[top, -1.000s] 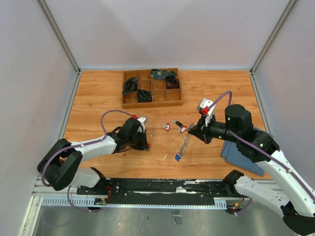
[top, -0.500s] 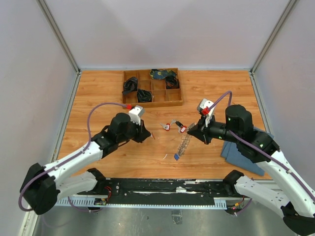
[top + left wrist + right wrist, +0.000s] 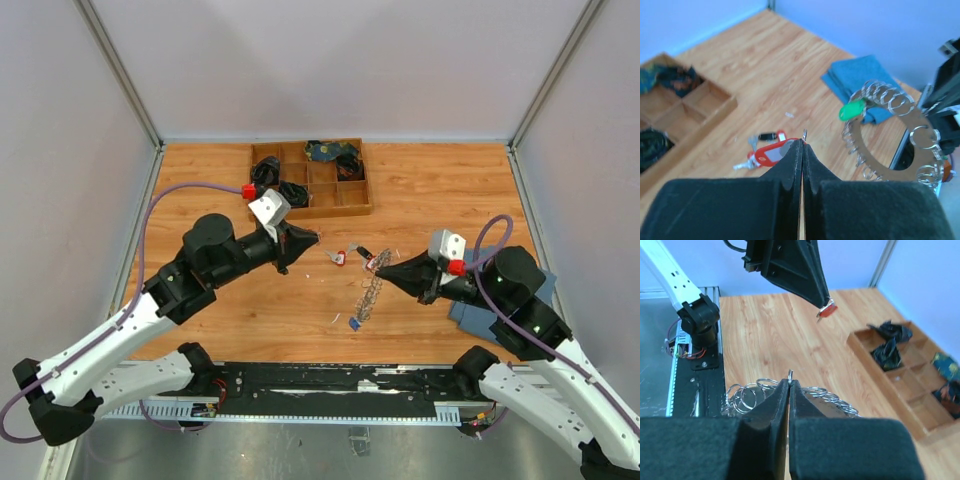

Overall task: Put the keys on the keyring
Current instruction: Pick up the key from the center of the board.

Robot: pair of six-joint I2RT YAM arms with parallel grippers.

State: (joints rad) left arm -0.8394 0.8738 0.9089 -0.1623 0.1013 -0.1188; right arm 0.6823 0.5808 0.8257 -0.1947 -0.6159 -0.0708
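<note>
- Clamped shut in the left gripper, raised above the wooden table: 1 red key.
- Closed on the keyring, the right gripper; silver loops all round the ring, 1 green tag, 1 blue key at its low end.
- On the table between both grippers: loose keys, red and black heads.
- Toward the far edge: wooden tray, dark bundles in several compartments.
- Beneath the right arm: blue cloth.

Looks like a robotics lab cell: wooden bench boxed in by plain pale panels on aluminium posts, two cabled arms bolted to a metal rail at 6 o'clock.
</note>
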